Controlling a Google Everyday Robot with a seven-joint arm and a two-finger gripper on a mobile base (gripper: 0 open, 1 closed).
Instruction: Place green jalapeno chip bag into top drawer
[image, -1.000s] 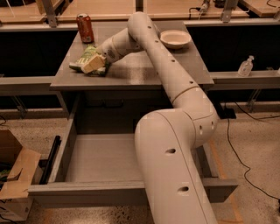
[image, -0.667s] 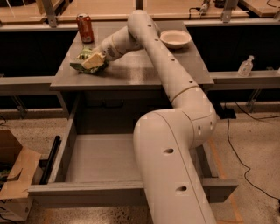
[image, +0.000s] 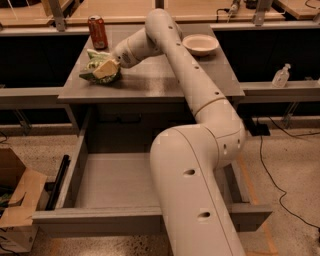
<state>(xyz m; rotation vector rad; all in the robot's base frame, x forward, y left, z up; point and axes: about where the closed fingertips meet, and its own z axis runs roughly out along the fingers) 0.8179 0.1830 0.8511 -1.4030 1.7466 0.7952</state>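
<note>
Shifted slightly: gripper (image: 107, 69) and green jalapeno chip bag (image: 95, 59), on desk (image: 165, 80) just beside red soda can (image: 97, 32). Fingers (image: 104, 67) clamped on bag. Your risk: thin pinch slips, bag drops short of top drawer (image: 100, 220).

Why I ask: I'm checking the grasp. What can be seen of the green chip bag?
The small crinkly green snack bag, with pale patches, is crumpled at the grey table's left end, just in front of the red soda can. The robot's hand is on it, hiding part of it. It is not yet in the open grey drawer below.
</note>
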